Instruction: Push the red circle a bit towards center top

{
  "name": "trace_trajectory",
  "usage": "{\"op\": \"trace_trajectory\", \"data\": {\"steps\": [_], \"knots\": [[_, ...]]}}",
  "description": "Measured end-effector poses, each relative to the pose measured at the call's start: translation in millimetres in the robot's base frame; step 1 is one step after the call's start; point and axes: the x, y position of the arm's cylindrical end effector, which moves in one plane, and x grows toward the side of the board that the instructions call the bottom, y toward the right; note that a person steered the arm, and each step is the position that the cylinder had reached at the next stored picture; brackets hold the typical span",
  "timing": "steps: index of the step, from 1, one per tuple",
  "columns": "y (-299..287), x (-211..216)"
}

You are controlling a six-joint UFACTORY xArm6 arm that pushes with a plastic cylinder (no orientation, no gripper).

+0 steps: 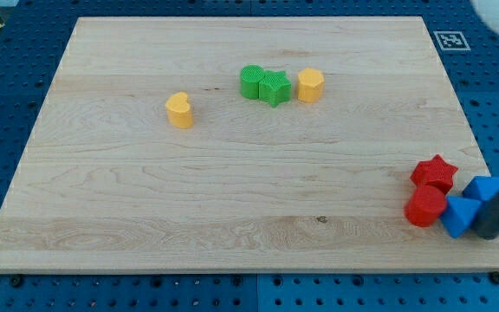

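Observation:
The red circle (425,206) lies near the board's right edge, low in the view. A red star (433,172) touches it just above. A blue triangle (461,215) touches its right side and a second blue block (484,188) sits above and right of that. My rod comes in from the right edge of the view and my tip (490,234) rests at the board's right edge, just right of the blue triangle, with that block between it and the red circle.
A green circle (251,81) and a green star (274,87) touch each other near the top centre, with a yellow hexagon (310,85) to their right. A yellow heart-like block (179,110) lies left of them. The wooden board (145,217) ends just right of my tip.

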Motion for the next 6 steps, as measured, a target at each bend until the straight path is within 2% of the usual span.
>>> {"op": "trace_trajectory", "data": {"steps": [4, 6], "knots": [[-157.6, -21.0], [-177.9, -22.8]]}}
